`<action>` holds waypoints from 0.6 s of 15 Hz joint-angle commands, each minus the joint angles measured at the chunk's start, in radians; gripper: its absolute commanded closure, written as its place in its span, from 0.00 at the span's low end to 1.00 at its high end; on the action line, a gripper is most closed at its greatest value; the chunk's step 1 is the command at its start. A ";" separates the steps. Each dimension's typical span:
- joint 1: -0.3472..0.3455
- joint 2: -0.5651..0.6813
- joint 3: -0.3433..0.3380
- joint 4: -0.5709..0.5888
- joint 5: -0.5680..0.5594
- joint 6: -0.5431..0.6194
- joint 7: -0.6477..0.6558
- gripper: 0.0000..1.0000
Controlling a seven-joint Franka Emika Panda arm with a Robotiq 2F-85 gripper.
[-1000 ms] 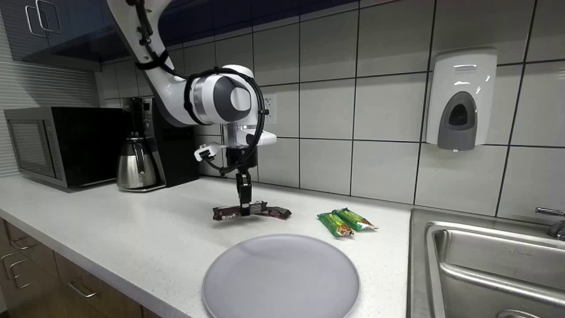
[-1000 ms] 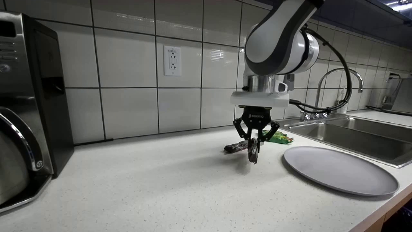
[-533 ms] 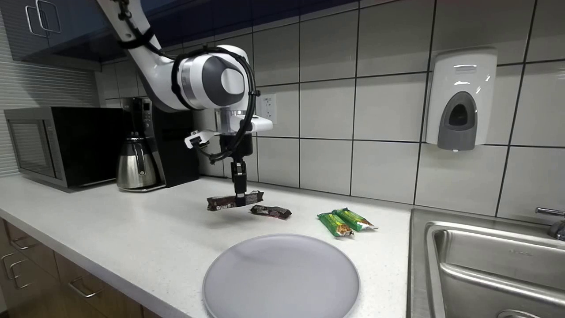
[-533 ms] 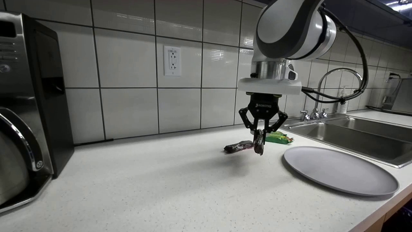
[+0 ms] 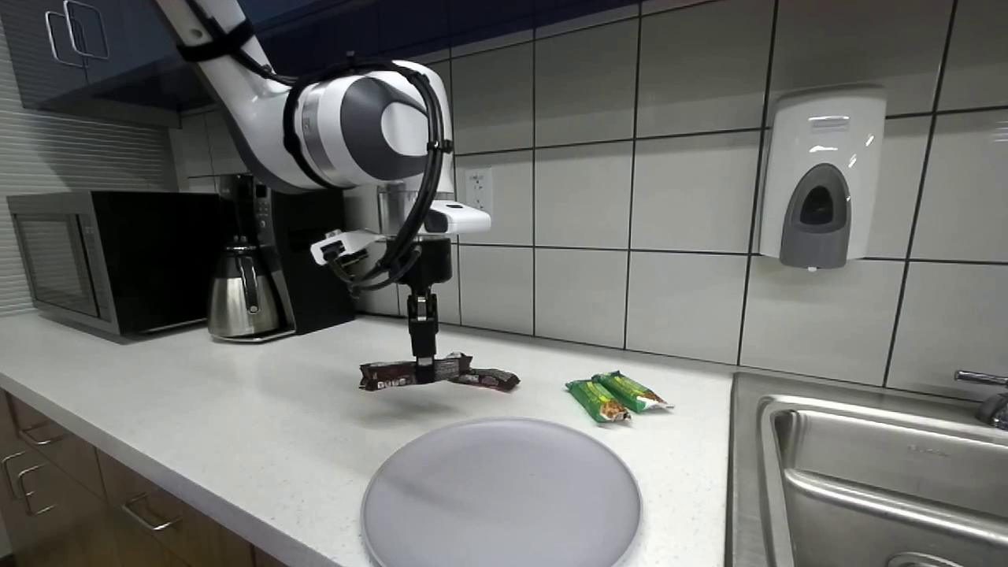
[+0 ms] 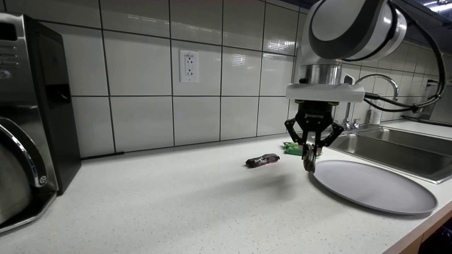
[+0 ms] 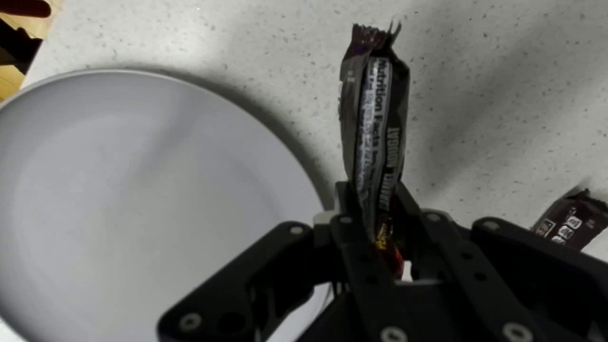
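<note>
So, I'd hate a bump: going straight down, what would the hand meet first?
Probably the countertop, below the held bar; the plate looks close beside that line, though depth is unclear.

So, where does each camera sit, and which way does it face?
An exterior view: seems close to the plate, looking across the counter toward the wall and microwave; arm and tool show.
An exterior view: seems near the coffee maker, looking along the counter toward the sink; arm and tool show.
Wrist view: near the arm's end, looking down at the wrapped bar the tool holds; only the tool shows.
Shared: plate, coffee maker, sink and green packets appear in both exterior views.
</note>
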 commanded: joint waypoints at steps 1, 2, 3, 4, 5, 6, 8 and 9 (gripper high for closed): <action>-0.054 -0.100 -0.005 -0.085 0.012 -0.006 -0.032 0.95; -0.067 -0.112 -0.008 -0.098 0.014 -0.006 -0.039 0.95; -0.080 -0.122 -0.013 -0.111 0.013 -0.005 -0.046 0.95; -0.092 -0.132 -0.018 -0.122 0.011 -0.004 -0.053 0.95; -0.106 -0.141 -0.024 -0.134 0.009 -0.001 -0.059 0.95; -0.118 -0.147 -0.029 -0.141 0.012 -0.002 -0.068 0.95; -0.143 -0.157 -0.041 -0.156 0.005 0.000 -0.078 0.95; -0.156 -0.160 -0.047 -0.164 -0.011 0.004 -0.075 0.95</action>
